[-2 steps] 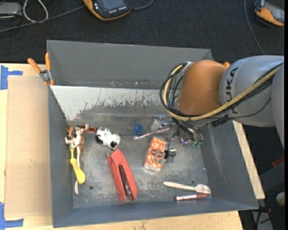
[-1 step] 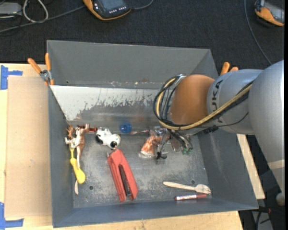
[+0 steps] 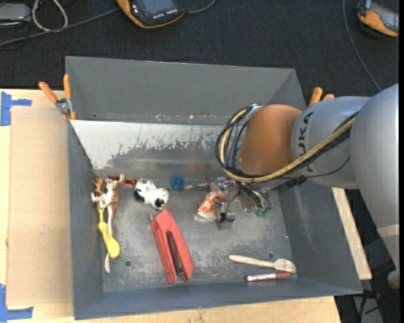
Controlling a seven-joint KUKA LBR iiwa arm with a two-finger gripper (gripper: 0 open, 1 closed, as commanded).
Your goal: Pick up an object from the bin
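Observation:
My gripper (image 3: 225, 211) hangs low in the middle of the bin, under the arm's orange cover. It is right beside a crumpled orange and clear wrapper (image 3: 207, 207), touching or just off its right edge. A small green piece (image 3: 262, 212) lies just to the right of the gripper. Further left along the back of the floor are a small blue cap (image 3: 178, 182) and a black and white toy cow (image 3: 151, 194). A red flat tool (image 3: 172, 246) lies at an angle in front of the cow.
At the left wall stand a brown and white toy animal (image 3: 106, 190) and a yellow utensil (image 3: 109, 238). A pale plastic fork (image 3: 264, 263) and a red pen (image 3: 262, 276) lie near the front right corner. The arm covers the bin's right side.

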